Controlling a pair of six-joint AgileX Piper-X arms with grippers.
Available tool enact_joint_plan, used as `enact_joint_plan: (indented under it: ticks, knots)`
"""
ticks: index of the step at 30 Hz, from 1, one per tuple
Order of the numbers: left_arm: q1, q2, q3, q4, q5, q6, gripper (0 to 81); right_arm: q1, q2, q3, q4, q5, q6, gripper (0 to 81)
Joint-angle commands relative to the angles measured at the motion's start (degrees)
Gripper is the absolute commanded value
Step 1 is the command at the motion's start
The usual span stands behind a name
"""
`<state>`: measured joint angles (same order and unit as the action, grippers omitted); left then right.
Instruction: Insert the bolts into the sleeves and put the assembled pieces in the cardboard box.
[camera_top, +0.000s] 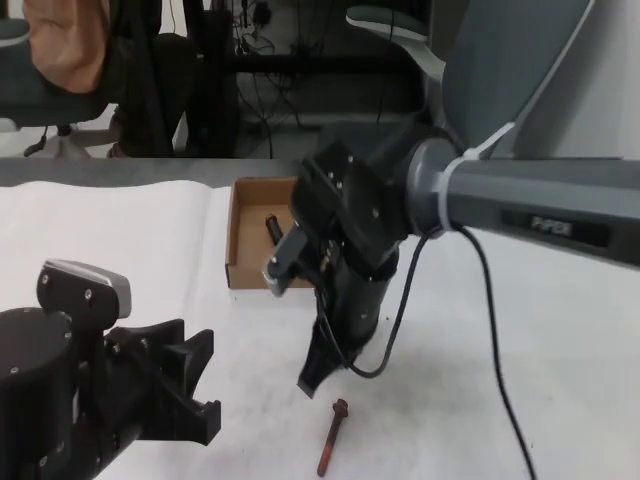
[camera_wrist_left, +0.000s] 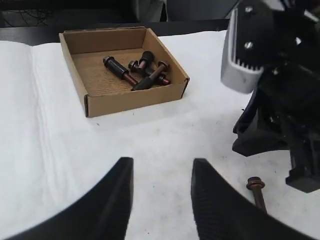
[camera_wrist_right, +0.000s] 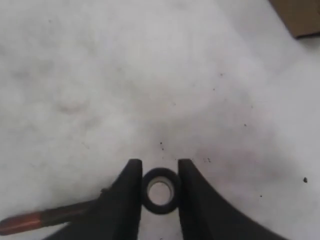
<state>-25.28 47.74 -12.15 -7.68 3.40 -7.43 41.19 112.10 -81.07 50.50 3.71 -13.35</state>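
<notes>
White cloth (camera_top: 120, 230) spread flat. Right gripper (camera_wrist_right: 160, 165) clamps sleeve (camera_wrist_right: 160, 175), bore end-on. Bolt (camera_top: 333, 437) lies loose just beside it, head toward right gripper. Left gripper (camera_wrist_left: 162, 165) spread, empty; bolt to its right, likely its pick.

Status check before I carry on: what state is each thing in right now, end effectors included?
left end effector: open, holding nothing.
right end effector: shut on the short black sleeve.
short black sleeve: gripped, no bolt in it.
long copper-coloured bolt: loose, lying flat on the white cloth.
brown cardboard box: open-topped, holding several assembled pieces.
</notes>
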Motion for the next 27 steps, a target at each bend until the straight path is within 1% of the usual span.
enact_joint_plan:
  ticks: [1,2,3,4,5,8,9,10,11,13,15,17,18,19,20,22,23,27]
  knots:
    - [0.14,-0.61,-0.1,-0.68,-0.36,-0.26,36.3,-0.86,2.11,-0.09,-0.5,-1.92,-1.27,0.4]
    - [0.14,-0.61,-0.1,-0.68,-0.36,-0.26,36.3,-1.02,2.83,-0.09,-0.74,-2.9,-1.27,0.3]
    - [0.14,-0.61,-0.1,-0.68,-0.36,-0.26,36.3,-1.15,3.52,-0.09,-0.99,-4.02,-1.27,3.1]
    - [0.14,-0.61,-0.1,-0.68,-0.36,-0.26,36.3,-1.21,3.99,-0.09,-1.25,-5.42,-1.27,8.4]
    - [0.14,-0.61,-0.1,-0.68,-0.36,-0.26,36.3,-1.3,4.61,-0.09,-1.65,-6.12,-1.27,15.8]
    - [0.14,-0.61,-0.1,-0.68,-0.36,-0.26,36.3,-1.27,5.5,-0.09,-1.76,-5.08,0.18,38.2]
    - [0.14,-0.61,-0.1,-0.68,-0.36,-0.26,36.3,-1.27,5.6,-0.09,-1.76,-4.36,0.33,41.9]
    - [0.14,-0.61,-0.1,-0.68,-0.36,-0.26,36.3,-1.27,5.59,-0.09,-1.76,-4.03,0.32,41.6]
    - [0.14,-0.61,-0.1,-0.68,-0.36,-0.26,36.3,-1.27,5.59,-0.09,-1.62,-3.71,0.32,39.3]
    - [0.14,-0.61,-0.1,-0.68,-0.36,-0.26,36.3,-1.27,5.59,-0.09,-1.62,-3.71,0.32,32.5]
    - [0.14,-0.61,-0.1,-0.68,-0.36,-0.26,36.3,-1.27,5.59,-0.09,-1.3,-4.02,0.1,21.7]
    - [0.14,-0.61,-0.1,-0.68,-0.36,-0.26,36.3,-1.27,5.59,-0.09,-1.3,-4.88,-1.16,12.9]
    - [0.14,-0.61,-0.1,-0.68,-0.36,-0.26,36.3,-1.27,5.59,-0.19,-1.3,-6.22,-2.45,12.0]
    - [0.14,-0.61,-0.1,-0.68,-0.36,-0.26,36.3,-1.27,5.59,-0.21,-1.3,-7.64,-3.24,12.9]
    - [0.14,-0.61,-0.1,-0.68,-0.36,-0.26,36.3,-1.27,5.59,-0.2,-1.52,-9.19,-3.62,15.3]
    - [0.14,-0.61,-0.1,-0.68,-0.36,-0.26,36.3,-1.27,5.59,-0.2,-1.78,-9.08,-3.61,21.7]
    - [0.14,-0.61,-0.1,-0.68,-0.36,-0.26,36.3,-1.27,5.59,-0.2,-1.91,-8.94,-3.61,23.7]
    - [0.14,-0.61,-0.1,-0.68,-0.36,-0.26,36.3,-1.27,5.59,-0.2,-3.08,-8.78,-3.86,24.1]
